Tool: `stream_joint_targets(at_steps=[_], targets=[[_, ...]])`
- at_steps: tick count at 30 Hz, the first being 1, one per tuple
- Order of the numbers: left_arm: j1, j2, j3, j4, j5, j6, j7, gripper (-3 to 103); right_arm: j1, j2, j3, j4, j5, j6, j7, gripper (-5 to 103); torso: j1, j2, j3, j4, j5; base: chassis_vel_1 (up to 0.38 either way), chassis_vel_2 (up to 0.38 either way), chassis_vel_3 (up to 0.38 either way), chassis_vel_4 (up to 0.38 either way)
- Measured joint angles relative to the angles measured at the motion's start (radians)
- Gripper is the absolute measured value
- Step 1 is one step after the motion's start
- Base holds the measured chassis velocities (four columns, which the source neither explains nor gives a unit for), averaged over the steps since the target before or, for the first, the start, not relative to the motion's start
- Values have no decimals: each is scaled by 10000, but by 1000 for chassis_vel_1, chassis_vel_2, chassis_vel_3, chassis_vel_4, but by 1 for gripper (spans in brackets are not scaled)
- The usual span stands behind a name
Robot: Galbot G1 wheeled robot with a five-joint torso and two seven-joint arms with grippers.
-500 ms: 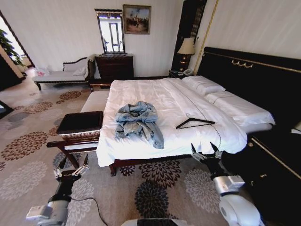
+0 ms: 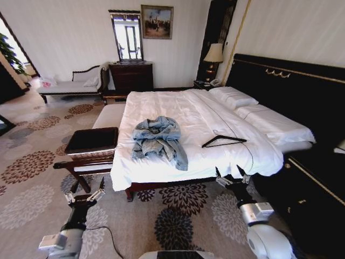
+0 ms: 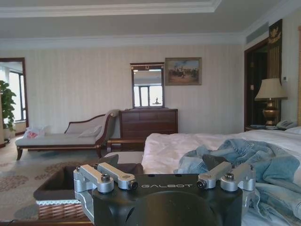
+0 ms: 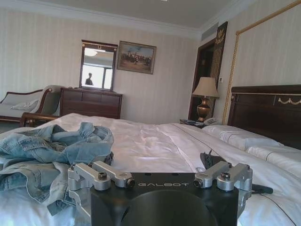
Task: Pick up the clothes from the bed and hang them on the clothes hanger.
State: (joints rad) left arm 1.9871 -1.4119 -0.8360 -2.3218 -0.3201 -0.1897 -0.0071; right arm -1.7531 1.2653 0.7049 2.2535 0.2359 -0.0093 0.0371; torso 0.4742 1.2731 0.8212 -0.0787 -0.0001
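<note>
Standing at the long side of the bed (image 2: 161, 108), the robot holds both arms low, neither touching anything. Its left jaws (image 2: 86, 197) are spread wide and empty over the patterned carpet (image 2: 32, 162), just short of the mattress corner; its right jaws (image 2: 233, 178) are equally released, poised at the duvet's near edge. Beyond and between the two jaws lies the clothes (image 2: 159, 138), a faded light-blue denim jacket crumpled in a soft heap on the smooth white duvet. Just ahead of the right jaws rests the clothes hanger (image 2: 223, 140), a thin black triangle lying flat, apart from the jacket. A dark woven basket (image 2: 91, 141) sits on a wooden stand ahead of the left jaws. From the left wrist, the denim folds (image 3: 244, 162) rise close behind the metal fingertips (image 3: 117, 176); from the right wrist, the jacket (image 4: 51, 150) spreads beyond the fingers and a black headboard (image 4: 268, 110) with gold trim stands farther off.
</note>
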Motion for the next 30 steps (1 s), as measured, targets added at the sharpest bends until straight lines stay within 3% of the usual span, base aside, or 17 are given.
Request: stream_joint_targets(at_steps=[15,30], targets=[[115,-134,-49,97,-251,-78,0,100,-182,115,-15,-36,-69,153,-87,100,-2,1,-1,-1,1,-2,3,5,-4],[194,-145,-147,223,-418,-221,-5,100,-208,197,-70,-57,-286,237,-123,100,2,0,1,-1,0,-117,116,117,-111]])
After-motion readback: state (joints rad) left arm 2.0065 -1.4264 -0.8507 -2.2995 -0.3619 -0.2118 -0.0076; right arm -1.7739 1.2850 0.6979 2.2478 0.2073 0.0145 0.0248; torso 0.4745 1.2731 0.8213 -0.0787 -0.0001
